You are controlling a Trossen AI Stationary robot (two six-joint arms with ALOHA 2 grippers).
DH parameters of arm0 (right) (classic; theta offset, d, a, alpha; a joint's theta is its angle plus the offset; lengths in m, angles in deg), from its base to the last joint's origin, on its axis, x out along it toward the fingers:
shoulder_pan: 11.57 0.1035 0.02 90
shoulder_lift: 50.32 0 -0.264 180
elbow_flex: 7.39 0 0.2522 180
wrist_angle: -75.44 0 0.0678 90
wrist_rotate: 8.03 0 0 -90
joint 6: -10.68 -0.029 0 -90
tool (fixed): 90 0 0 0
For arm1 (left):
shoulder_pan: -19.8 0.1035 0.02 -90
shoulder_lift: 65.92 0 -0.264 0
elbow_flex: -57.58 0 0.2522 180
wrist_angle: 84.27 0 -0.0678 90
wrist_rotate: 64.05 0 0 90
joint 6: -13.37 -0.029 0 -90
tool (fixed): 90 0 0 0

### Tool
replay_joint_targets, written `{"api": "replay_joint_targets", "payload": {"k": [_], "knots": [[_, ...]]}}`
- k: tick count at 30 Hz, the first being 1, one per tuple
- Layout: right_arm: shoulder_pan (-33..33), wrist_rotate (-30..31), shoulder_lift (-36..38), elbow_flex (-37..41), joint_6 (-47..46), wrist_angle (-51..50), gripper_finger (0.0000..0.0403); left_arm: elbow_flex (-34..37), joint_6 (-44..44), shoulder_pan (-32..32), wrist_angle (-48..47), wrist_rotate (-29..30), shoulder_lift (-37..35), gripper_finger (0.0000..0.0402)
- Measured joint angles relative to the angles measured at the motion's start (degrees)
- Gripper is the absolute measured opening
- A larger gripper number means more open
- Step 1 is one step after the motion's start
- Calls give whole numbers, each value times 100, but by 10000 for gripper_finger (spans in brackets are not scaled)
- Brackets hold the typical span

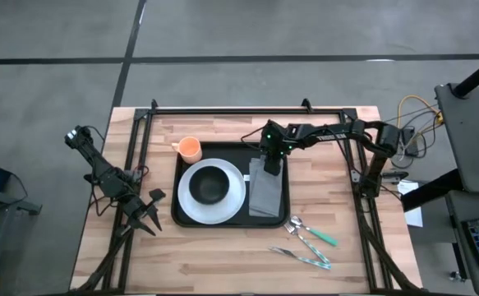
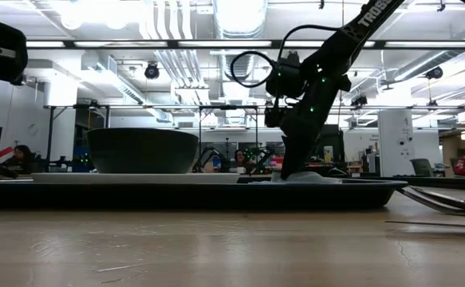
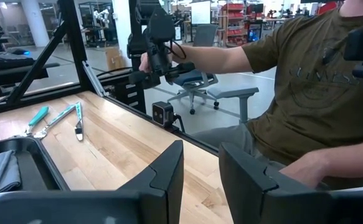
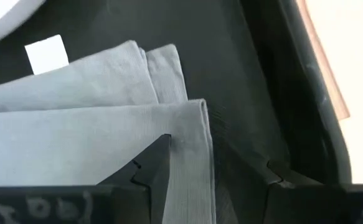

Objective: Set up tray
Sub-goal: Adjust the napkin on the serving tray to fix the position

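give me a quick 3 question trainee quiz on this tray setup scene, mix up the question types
1. True or false: the black bowl sits on the white plate inside the tray.
2. Multiple choice: the right hand is over which item? A) the orange cup B) the grey napkin C) the cutlery
3. Fill in: the cutlery lies on the wooden ____, outside the tray.

Key
1. True.
2. B; its open fingers reach down at the napkin's edge, on the tray's right side.
3. Table. The left hand waits open at the table's left, off the tray.
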Motion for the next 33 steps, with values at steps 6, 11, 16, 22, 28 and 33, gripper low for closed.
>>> {"api": "replay_joint_targets", "payload": {"k": [6,11,16,22,28,33], "knots": [[0,13,15,-2,68,81,76,0,0,0,-2,2,0,84],[0,-109,-28,-2,159,55,15,0,0,0,-1,2,-1,84],[2,-396,-31,-25,192,56,9,0,0,-1,0,1,0,84],[2,-432,-29,-258,272,55,8,0,0,-1,0,1,-1,84],[33,-889,-29,-623,232,48,8,0,0,0,0,0,0,84],[70,-887,-22,-720,292,-31,10,0,0,-1,0,0,0,84]]}}
